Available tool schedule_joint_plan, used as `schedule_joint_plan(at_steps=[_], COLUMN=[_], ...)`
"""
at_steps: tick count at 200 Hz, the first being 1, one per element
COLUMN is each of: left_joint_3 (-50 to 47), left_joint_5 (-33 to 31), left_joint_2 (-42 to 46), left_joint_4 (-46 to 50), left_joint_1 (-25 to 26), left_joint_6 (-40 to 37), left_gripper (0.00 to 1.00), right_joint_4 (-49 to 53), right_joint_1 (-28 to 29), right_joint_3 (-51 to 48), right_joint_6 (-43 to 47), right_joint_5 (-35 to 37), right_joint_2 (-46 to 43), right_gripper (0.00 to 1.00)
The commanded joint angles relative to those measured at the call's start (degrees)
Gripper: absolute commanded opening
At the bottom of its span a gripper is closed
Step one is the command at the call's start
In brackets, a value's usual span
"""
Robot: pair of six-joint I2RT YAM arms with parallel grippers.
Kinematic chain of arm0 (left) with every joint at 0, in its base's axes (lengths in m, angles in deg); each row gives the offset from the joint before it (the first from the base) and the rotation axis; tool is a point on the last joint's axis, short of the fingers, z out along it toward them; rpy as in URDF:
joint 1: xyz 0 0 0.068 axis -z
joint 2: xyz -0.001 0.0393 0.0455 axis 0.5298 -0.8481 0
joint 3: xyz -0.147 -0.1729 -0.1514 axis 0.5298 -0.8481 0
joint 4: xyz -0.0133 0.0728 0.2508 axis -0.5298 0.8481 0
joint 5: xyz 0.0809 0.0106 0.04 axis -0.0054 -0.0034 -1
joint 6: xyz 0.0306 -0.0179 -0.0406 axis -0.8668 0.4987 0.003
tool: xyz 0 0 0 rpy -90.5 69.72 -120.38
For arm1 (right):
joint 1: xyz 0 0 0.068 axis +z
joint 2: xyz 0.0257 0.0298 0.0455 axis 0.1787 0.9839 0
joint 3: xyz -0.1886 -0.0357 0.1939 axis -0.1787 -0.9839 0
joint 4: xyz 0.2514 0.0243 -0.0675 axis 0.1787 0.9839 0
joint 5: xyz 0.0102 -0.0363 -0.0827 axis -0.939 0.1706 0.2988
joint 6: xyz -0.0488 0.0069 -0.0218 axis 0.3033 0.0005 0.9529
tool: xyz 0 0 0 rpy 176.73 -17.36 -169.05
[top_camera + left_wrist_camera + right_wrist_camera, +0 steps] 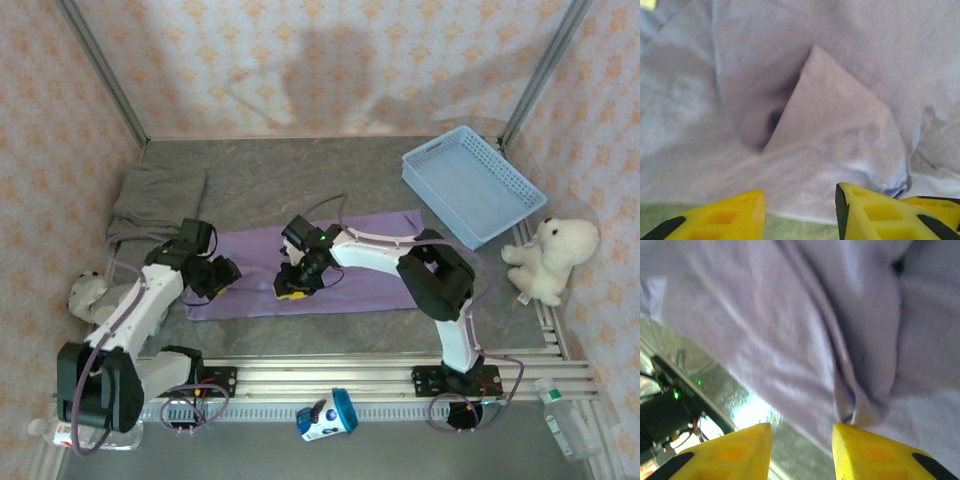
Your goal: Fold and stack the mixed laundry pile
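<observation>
Mottled grey tabletop (pixel 300 180), peach-patterned walls (pixel 300 70) — lavender-purple cloth T-shirt (pixel 250 252) flat beneath left gripper (pixel 799 200) and right gripper (pixel 802 429), jaws half-parted.

text: none legible | labels: none legible | numbers: none legible

Shirt (pixel 330 265) lay flat mid-table, long side running left to right. Cloth (pixel 155 200) sat behind its left end, in the back left corner. Basket (pixel 472 185) was back right, behind the shirt's right end. Right toy (pixel 548 258) sat at the right table edge, left toy (pixel 85 293) at the left. Left gripper (pixel 218 275) was over the shirt's left end, right gripper (pixel 295 280) over its middle — both near its front edge.
</observation>
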Motion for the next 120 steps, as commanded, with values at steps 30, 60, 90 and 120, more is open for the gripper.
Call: schedule_joint_plan(at_steps=[30, 60, 90, 120], left_joint_3=[4.1, 8.2, 11.5, 9.6], left_joint_5=[-6.8, -7.0, -8.6, -6.0], left_joint_2=[-5.8, -11.4, -17.7, -21.4], left_joint_4=[5.5, -2.7, -4.9, -8.6], left_joint_1=[-0.9, -0.9, -0.9, -0.9], left_joint_6=[2.8, 4.7, 1.3, -0.1], left_gripper=[0.52, 0.54, 0.54, 0.53], right_joint_4=[8.6, 10.4, 8.3, 7.0], right_joint_1=[-0.2, -0.4, -0.3, 0.3], right_joint_3=[3.5, 9.7, 12.4, 15.5], right_joint_6=[4.6, 4.1, 3.3, 3.7], right_joint_5=[11.0, 18.4, 19.3, 17.2], right_joint_2=[-4.7, 0.2, 4.5, 7.5], right_gripper=[0.37, 0.38, 0.39, 0.36])
